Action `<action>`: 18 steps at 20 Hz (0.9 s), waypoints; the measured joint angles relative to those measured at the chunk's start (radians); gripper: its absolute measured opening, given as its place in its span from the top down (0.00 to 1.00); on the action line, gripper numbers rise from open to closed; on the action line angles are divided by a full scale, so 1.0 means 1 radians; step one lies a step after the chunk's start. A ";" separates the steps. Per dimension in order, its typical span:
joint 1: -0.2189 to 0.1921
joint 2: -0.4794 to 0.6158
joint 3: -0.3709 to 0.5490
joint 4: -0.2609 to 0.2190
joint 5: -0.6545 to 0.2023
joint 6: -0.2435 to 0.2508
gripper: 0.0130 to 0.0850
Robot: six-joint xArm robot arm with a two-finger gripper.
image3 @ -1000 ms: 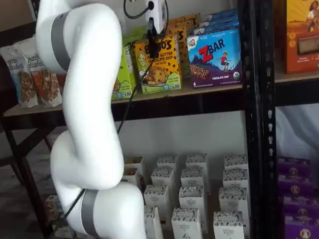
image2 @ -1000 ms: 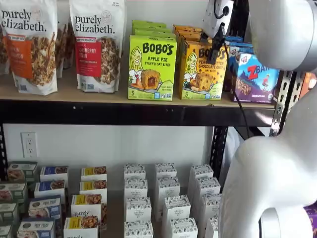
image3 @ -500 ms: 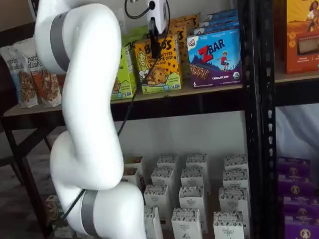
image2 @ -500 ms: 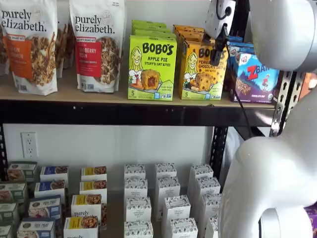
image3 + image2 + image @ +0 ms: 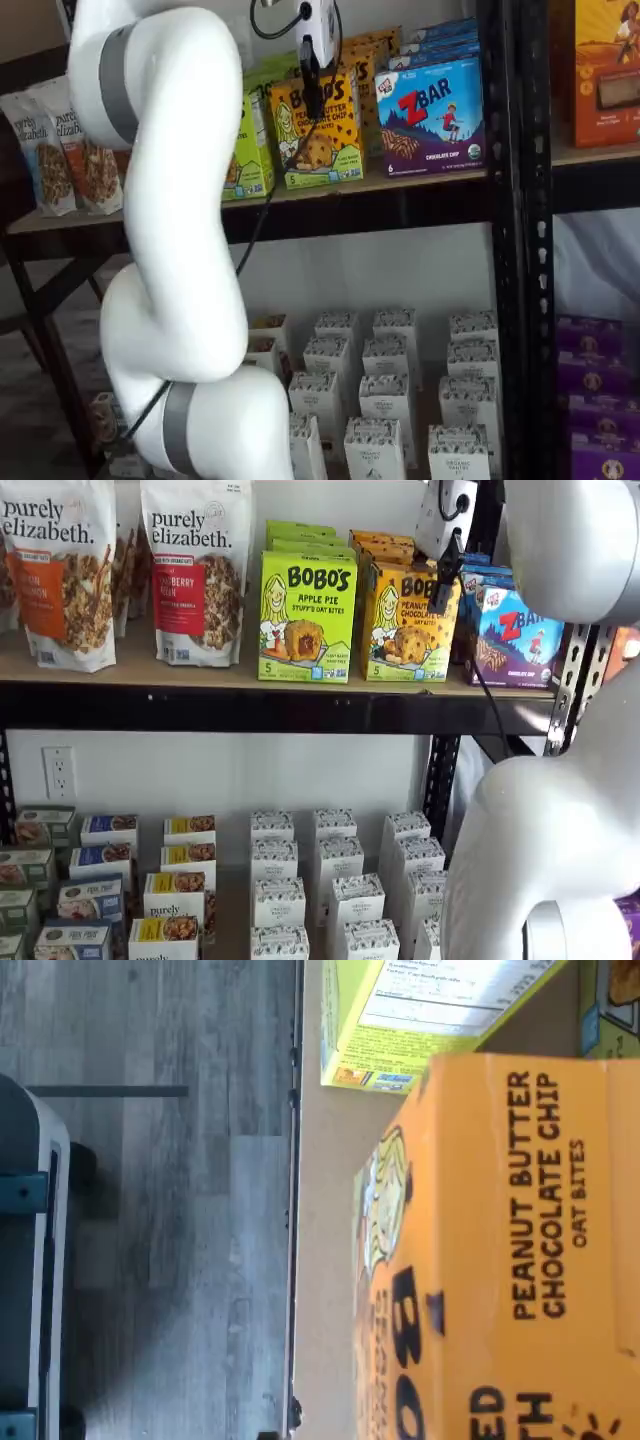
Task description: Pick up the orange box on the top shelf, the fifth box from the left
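The orange box [image 5: 402, 630] stands at the front of its row on the top shelf [image 5: 250, 708], between a lime-green Bobo's box and a blue-purple ZBar box. It shows in both shelf views [image 5: 325, 145]. My gripper [image 5: 441, 595] hangs in front of the box's upper right part, and its black fingers overlap the box face [image 5: 312, 100]. The fingers show side-on, so I cannot tell whether they are open. The wrist view shows the orange box [image 5: 500, 1260] close up, with "Peanut Butter Chocolate Chip" lettering, standing on the tan shelf board [image 5: 325, 1260].
The lime-green Apple Pie box [image 5: 306, 615] stands left of the orange box, the ZBar box [image 5: 512, 635] right of it. Granola bags [image 5: 195, 570] stand further left. A black upright [image 5: 510, 200] rises on the right. Small white boxes [image 5: 335, 880] fill the lower shelf. My white arm [image 5: 175, 250] stands before the shelves.
The gripper has shifted slightly sideways across the orange box's face, towards the ZBar side. The boxes have not moved.
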 joint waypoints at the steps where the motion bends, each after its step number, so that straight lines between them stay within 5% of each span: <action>1: -0.001 -0.003 0.004 0.002 -0.004 -0.001 0.00; 3: -0.002 -0.008 0.012 0.006 -0.014 -0.002 0.00; 13: -0.010 -0.015 0.016 0.023 -0.025 -0.007 0.33; 18: -0.010 -0.015 0.014 0.022 -0.025 -0.007 0.33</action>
